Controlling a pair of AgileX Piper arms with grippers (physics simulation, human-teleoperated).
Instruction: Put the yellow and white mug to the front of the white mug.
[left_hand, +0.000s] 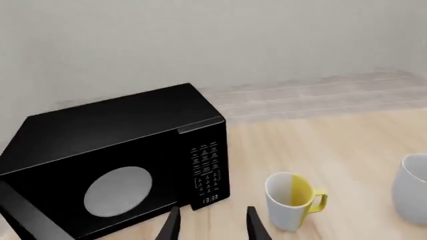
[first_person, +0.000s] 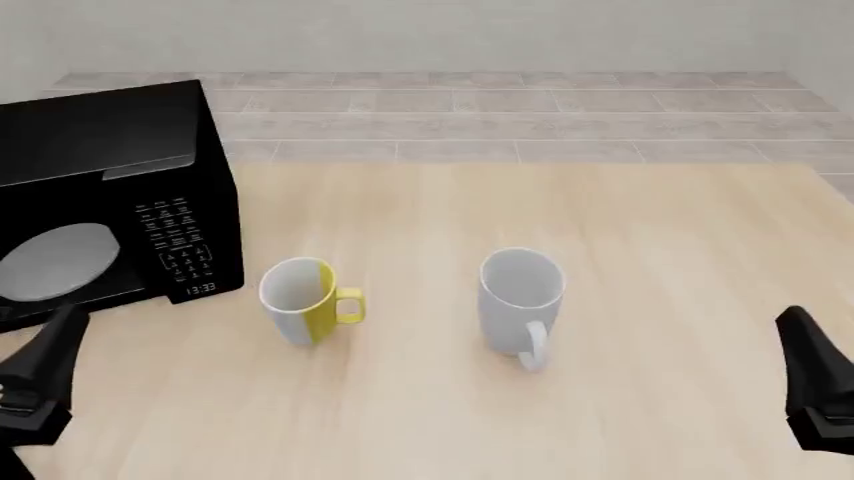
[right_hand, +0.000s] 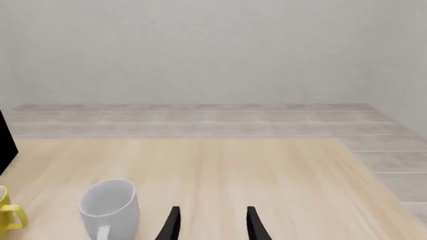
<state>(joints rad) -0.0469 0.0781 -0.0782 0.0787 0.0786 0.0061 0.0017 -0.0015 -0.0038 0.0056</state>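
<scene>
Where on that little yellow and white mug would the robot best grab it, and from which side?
Probably by the rim, from above, with the left gripper, which is nearer. The yellow and white mug stands upright with its mouth open, so one finger could go inside and one outside the wall. Its handle points toward the white mug; the opposite side is clearer.

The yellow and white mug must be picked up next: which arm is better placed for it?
Probably the left. The yellow and white mug stands left of the white mug, nearer the left gripper, whose jaws are open. The right gripper would have to reach past the white mug.
</scene>
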